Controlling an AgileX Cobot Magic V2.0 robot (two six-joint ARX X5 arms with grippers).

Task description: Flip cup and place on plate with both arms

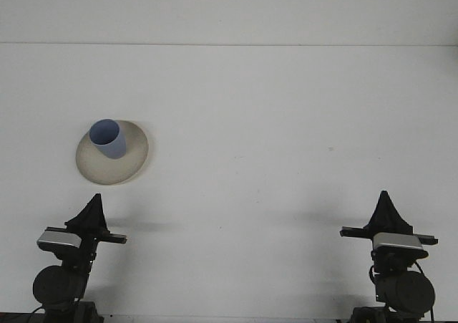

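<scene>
Both arms sit low, well apart from the cup, which stands mouth-up on the plate; nothing looks left. Whether either set of jaws is open, I cannot tell.

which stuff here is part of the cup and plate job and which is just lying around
Part of the job:
- blue cup, open end up, standing on the plate
- cream plate
- left gripper
- right gripper

Just lying about:
- nothing loose; only the white table, with one tiny dark speck
</scene>
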